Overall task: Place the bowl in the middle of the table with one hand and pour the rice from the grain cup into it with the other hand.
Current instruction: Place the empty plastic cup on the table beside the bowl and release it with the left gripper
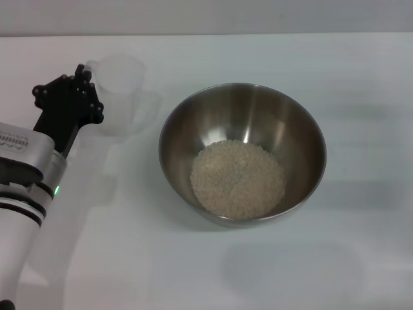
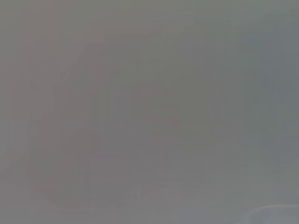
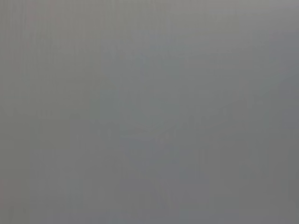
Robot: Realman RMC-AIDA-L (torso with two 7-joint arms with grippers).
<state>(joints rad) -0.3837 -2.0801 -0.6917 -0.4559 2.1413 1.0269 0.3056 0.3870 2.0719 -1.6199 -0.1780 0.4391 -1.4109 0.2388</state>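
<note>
In the head view the steel bowl (image 1: 303,129) stands near the middle of the white table (image 1: 361,245). A round heap of pale rice (image 1: 237,178) lies in its bottom. The clear grain cup (image 1: 121,93) is held upright above the table to the left of the bowl, toward the far edge, and looks empty. My left gripper (image 1: 82,76) is right at the cup's left side, by its handle. It holds the cup by the handle. My right gripper is out of view. Both wrist views show only flat grey.
My left arm (image 1: 26,174) comes in from the near left corner. The table's far edge (image 1: 258,35) runs behind the cup and bowl. White tabletop lies to the right of and in front of the bowl.
</note>
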